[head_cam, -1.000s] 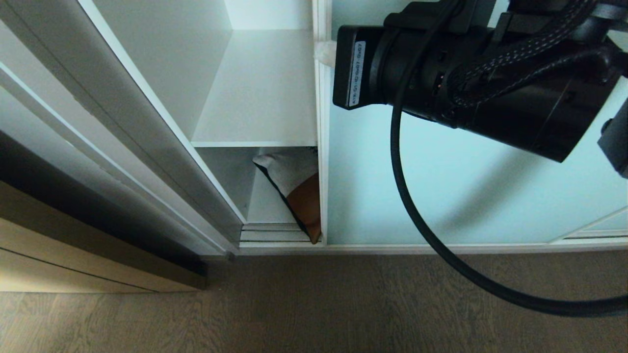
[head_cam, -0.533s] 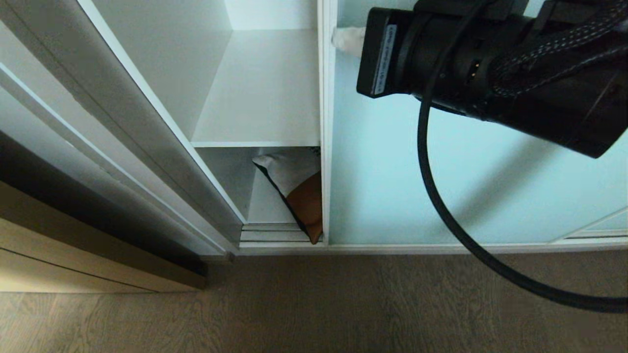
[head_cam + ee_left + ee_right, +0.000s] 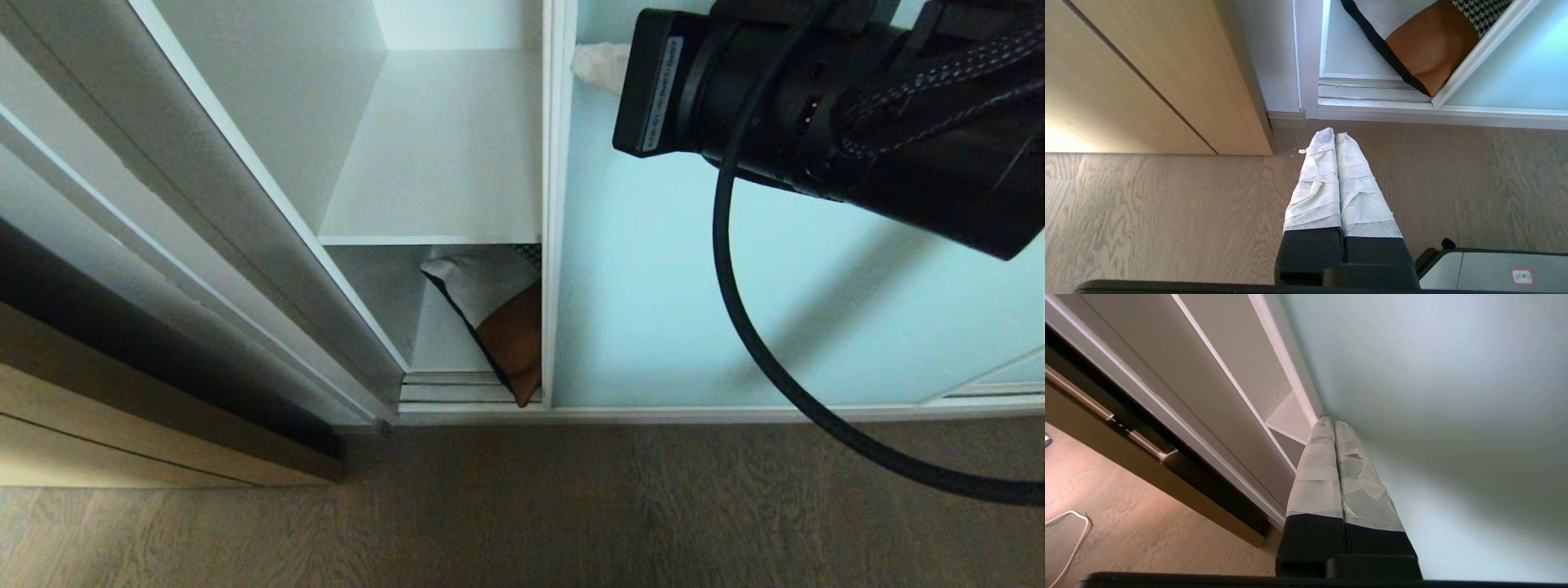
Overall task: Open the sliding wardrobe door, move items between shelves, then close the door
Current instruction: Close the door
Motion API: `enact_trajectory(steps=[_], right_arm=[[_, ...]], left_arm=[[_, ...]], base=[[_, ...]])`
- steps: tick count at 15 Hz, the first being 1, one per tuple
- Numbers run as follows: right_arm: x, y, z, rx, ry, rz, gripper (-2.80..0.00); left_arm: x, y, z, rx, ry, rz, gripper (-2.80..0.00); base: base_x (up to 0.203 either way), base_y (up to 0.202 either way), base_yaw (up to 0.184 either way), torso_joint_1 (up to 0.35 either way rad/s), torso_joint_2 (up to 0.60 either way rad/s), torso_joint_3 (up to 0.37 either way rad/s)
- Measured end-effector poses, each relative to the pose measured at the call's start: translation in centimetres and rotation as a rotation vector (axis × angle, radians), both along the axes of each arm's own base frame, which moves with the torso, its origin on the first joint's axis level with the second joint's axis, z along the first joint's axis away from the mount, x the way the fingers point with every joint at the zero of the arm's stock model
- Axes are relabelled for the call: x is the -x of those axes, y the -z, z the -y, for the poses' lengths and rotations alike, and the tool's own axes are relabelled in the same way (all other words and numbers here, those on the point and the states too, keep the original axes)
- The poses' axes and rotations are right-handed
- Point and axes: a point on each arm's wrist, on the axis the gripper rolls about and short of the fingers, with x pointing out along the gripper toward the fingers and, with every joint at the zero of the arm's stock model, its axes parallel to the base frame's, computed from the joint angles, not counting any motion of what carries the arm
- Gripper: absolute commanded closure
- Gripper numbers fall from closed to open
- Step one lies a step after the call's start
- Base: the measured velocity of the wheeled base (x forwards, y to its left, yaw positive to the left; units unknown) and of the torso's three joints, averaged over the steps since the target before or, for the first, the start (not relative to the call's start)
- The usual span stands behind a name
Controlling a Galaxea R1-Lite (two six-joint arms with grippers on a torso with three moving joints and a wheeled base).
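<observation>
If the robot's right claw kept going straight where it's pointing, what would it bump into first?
Probably the sliding wardrobe door. The shut right claw points at the door's white frame edge, beside the open shelves. Whether it already touches is hard to tell.

We read this as home interior, likely bedroom or hallway. Built-in wardrobe with pale aqua frosted-glass sliding wardrobe door (image 3: pixel 735 310) on floor tracks. White shelves (image 3: pixel 441 155) inside narrow compartment; we see a cushion (image 3: pixel 498 318) stored on lower level, black, tan and white. Light wooden door (image 3: pixel 1147 69) beside wardrobe. Grey-brown wood-grain floor (image 3: pixel 522 506) throughout.
</observation>
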Motion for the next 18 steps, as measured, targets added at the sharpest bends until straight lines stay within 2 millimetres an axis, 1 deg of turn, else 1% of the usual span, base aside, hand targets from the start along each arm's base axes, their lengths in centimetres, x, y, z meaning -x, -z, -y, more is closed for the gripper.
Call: enact_trajectory(steps=[5,7,9,12,15,16,18], right_arm=[[-1.9,0.7,-0.5,-0.021,0.028,0.024,0.00],[-2.2,1.2,-0.9,-0.001,0.027,0.016,0.00],[-2.0,1.6,-1.7,0.010,0.010,0.009,0.00],[-1.8,1.9,-3.8,0.018,-0.030,0.006,0.00],[-1.9,2.1,-6.2,0.013,-0.066,0.013,0.00],[-1.9,2.5,-7.2,0.017,-0.085,0.011,0.00],[-1.6,4.1,-9.3,0.065,-0.130,-0.019,0.00]], left_arm=[[0.0,0.0,0.0,0.000,0.000,0.000,0.00],[0.0,0.0,0.0,-0.001,0.000,0.000,0.00],[0.0,0.0,0.0,0.000,0.000,0.000,0.00],[0.0,0.0,0.0,0.000,0.000,0.000,0.00],[0.0,0.0,0.0,-0.001,0.000,0.000,0.00],[0.0,0.0,0.0,-0.001,0.000,0.000,0.00],[0.0,0.0,0.0,-0.001,0.000,0.000,0.00]], base=[[0.000,0.000,0.000,0.000,0.00,0.000],[0.000,0.000,0.000,0.000,0.00,0.000],[0.000,0.000,0.000,0.000,0.00,0.000],[0.000,0.000,0.000,0.000,0.00,0.000],[0.000,0.000,0.000,0.000,0.00,0.000],[0.000,0.000,0.000,0.000,0.00,0.000],[0.000,0.000,0.000,0.000,0.00,0.000]])
